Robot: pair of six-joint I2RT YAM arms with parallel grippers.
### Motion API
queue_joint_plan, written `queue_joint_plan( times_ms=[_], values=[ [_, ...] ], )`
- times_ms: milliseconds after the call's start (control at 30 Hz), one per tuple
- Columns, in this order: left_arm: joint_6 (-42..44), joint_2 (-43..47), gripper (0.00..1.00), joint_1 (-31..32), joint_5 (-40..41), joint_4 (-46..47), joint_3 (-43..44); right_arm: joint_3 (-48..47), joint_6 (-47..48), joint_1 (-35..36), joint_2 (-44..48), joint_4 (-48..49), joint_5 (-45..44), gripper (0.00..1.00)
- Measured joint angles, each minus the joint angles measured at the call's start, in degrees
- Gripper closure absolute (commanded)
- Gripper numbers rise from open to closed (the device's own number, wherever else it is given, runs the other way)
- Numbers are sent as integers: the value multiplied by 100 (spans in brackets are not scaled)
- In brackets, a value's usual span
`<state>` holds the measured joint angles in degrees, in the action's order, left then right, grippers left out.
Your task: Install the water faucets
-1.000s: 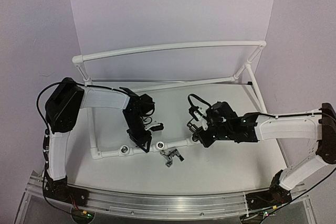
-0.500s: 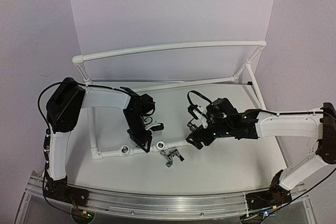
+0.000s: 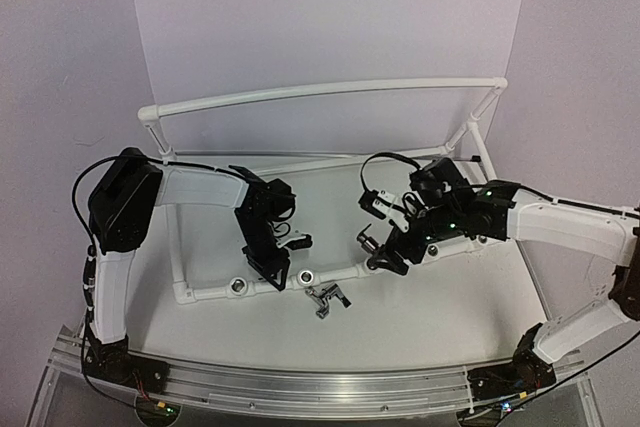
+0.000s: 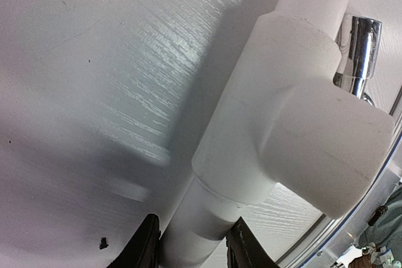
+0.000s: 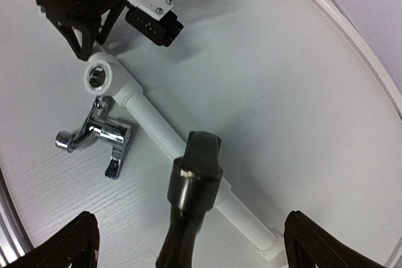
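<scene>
One water faucet (image 5: 192,187), dark with a shiny collar, stands up from the white pipe frame (image 5: 146,114) between my right gripper's (image 5: 195,243) wide-apart fingers, which do not touch it. My right gripper (image 3: 385,255) is open over the front pipe. A second, chrome water faucet (image 5: 95,135) lies loose on the table beside the pipe, in front of a silver-ringed socket (image 5: 99,78); it also shows in the top view (image 3: 325,299). My left gripper (image 4: 191,250) is shut on the pipe just below a white T-fitting (image 4: 295,123), between two sockets (image 3: 270,259).
The white pipe frame (image 3: 330,89) runs round the table with a raised back rail. Four open sockets (image 3: 237,287) face up on the front pipe. The aluminium rail (image 3: 300,382) marks the near table edge.
My right gripper has opened and let go of the dark faucet, and its arm has drawn up and back to the right. The left arm has not moved.
</scene>
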<state>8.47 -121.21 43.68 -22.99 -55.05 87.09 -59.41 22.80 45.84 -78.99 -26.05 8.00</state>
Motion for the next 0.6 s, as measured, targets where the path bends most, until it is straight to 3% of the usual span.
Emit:
queue_joint_plan(
  times_ms=[333, 600],
  values=[
    [0, -8, 100, -28, -73, 2, 0, -581, 2531, -92, 615, -1464, 10, 2],
    [0, -26, 100, -56, -154, 4, 0, -694, 5640, 39, 738, -1840, -385, 2]
  ],
)
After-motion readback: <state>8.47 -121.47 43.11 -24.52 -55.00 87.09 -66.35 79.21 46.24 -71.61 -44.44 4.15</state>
